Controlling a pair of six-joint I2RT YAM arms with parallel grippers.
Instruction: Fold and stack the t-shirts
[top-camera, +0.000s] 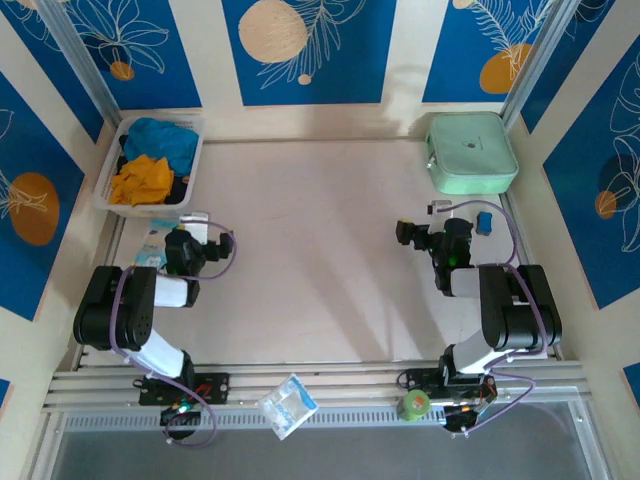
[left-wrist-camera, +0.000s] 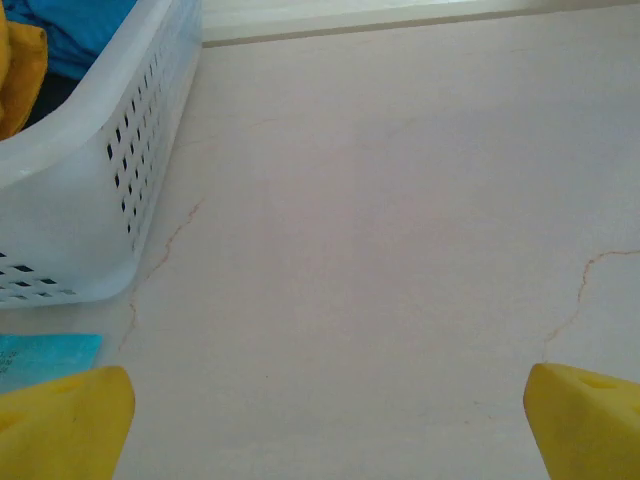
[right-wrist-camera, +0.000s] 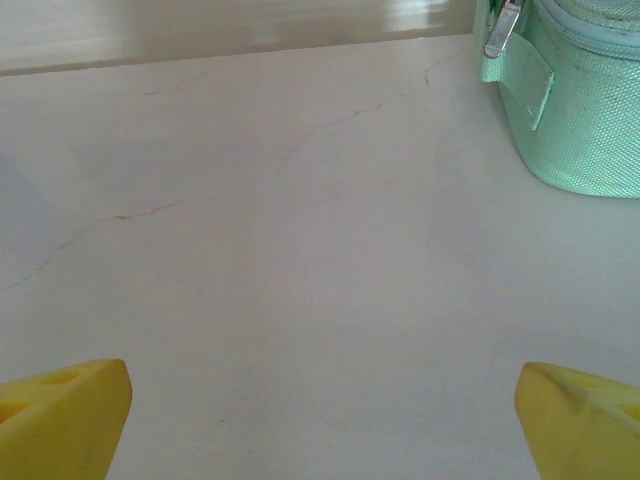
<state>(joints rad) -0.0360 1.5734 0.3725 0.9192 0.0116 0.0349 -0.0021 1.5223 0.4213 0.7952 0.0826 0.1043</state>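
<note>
The t-shirts lie crumpled in a white basket (top-camera: 110, 195) at the table's far left: a teal-blue one (top-camera: 162, 140) on top, an orange-yellow one (top-camera: 142, 180) in front of it, and a bit of black one (top-camera: 181, 190) beside that. My left gripper (top-camera: 190, 225) hovers just in front of the basket, open and with nothing in it. From the left wrist, the basket wall (left-wrist-camera: 90, 180) is at upper left with teal-blue cloth (left-wrist-camera: 70, 25) inside, and the left gripper (left-wrist-camera: 325, 420) spans bare table. My right gripper (top-camera: 462, 213) (right-wrist-camera: 320, 420) is open over bare table.
A mint-green hard case (top-camera: 471, 152) (right-wrist-camera: 575, 90) stands at the far right. A small clear packet (top-camera: 288, 405) lies on the near rail, with a green roll (top-camera: 414, 404) by the right base. A light blue card (left-wrist-camera: 45, 355) lies beside the basket.
</note>
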